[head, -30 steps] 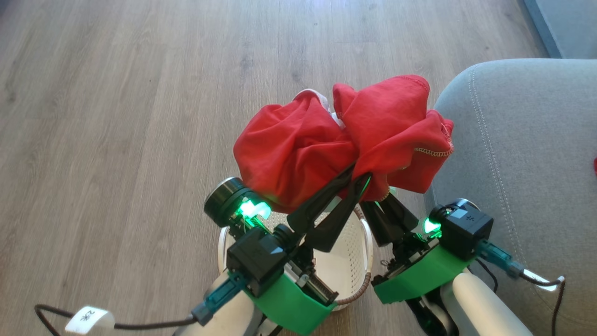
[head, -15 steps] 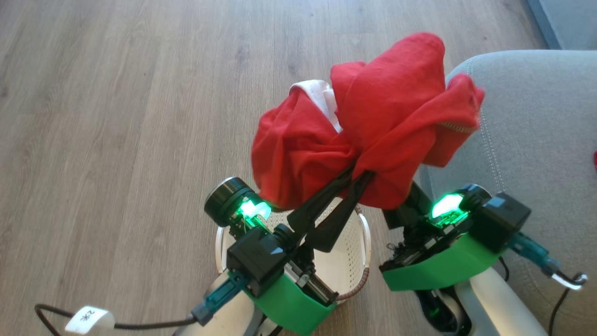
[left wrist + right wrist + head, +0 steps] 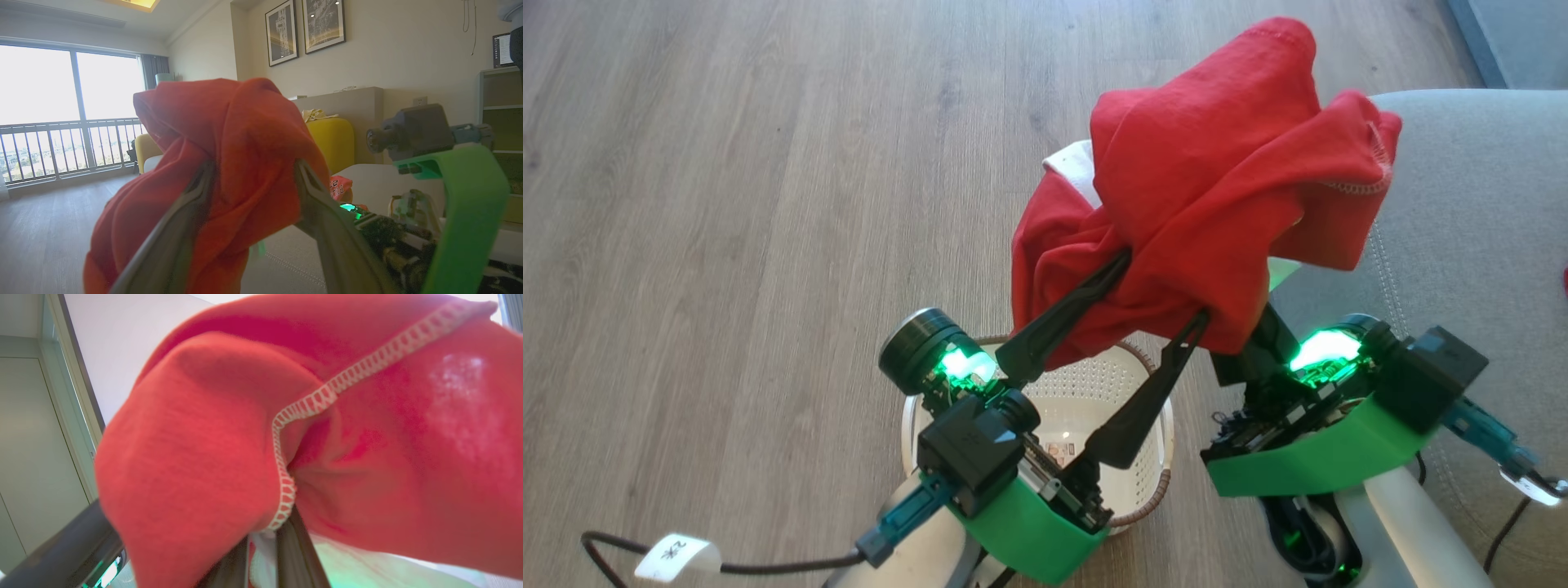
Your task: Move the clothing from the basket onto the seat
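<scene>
A plain red garment (image 3: 1217, 188) with white trim hangs bunched in the air above the basket and the seat's left edge. My right gripper (image 3: 1258, 339) is shut on its underside, the fingertips buried in cloth; in the right wrist view the fingers (image 3: 296, 551) pinch the fabric. My left gripper (image 3: 1165, 284) is open, its fingers (image 3: 310, 196) spread with cloth draped over them. The cream perforated basket (image 3: 1161, 478) stands on the floor below, showing a bare bottom with a label sticker. The grey seat (image 3: 1470, 245) lies at the right. A second red garment (image 3: 339, 188) with lettering rests on it.
Wood floor (image 3: 727, 204) stretches to the left and ahead. A cable with a white tag (image 3: 674, 559) trails from my left arm. In the left wrist view a yellow armchair (image 3: 333, 139) and a low wall stand behind the seat.
My left gripper's fingers have spread apart, letting go of the garment. My right gripper has lifted the garment higher and to the right, toward the seat.
</scene>
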Controlling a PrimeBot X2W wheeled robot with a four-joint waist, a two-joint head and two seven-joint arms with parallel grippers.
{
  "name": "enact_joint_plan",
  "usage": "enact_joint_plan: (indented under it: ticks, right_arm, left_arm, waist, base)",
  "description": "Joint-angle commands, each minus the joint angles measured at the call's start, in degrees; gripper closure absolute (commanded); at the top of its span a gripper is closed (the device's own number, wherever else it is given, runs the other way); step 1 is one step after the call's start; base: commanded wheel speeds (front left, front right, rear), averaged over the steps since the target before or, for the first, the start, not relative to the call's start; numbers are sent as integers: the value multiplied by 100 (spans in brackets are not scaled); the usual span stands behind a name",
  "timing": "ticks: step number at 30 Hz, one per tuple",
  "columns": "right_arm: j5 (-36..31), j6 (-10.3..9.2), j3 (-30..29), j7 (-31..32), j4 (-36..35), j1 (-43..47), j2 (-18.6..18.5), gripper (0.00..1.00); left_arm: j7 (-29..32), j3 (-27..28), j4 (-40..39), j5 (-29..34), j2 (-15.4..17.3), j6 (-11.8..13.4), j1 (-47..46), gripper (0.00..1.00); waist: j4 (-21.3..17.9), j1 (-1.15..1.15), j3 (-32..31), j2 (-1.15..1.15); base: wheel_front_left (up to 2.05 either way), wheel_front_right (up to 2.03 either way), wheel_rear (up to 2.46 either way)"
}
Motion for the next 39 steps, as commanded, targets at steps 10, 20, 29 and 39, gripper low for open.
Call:
enact_joint_plan:
  ticks: [10, 20, 29, 39]
  right_arm:
    - [126, 0, -269, -29, -393, -63, 143, 100]
    - [98, 0, -740, -29, -496, -86, 161, 100]
    - [21, 0, -1124, -29, -581, -81, 144, 100]
    - [30, 0, -1289, -29, -685, -94, 155, 100]
  left_arm:
    - [-26, 214, -105, 97, -3, 18, -208, 0]
    - [-26, 130, 278, 296, -3, -13, -138, 0]
    - [-26, 158, 1007, 448, -3, -45, 48, 0]
    - [-26, -40, 1735, 666, 97, -59, 188, 0]
  waist:
    - [-3, 0, -27, 0]
    - [-46, 0, -44, 0]
    - [-97, 0, -88, 0]
    - [-176, 0, -129, 0]
  base:
    - [0, 0, 0]
    - [0, 0, 0]
    - [0, 0, 0]
    - [0, 0, 0]
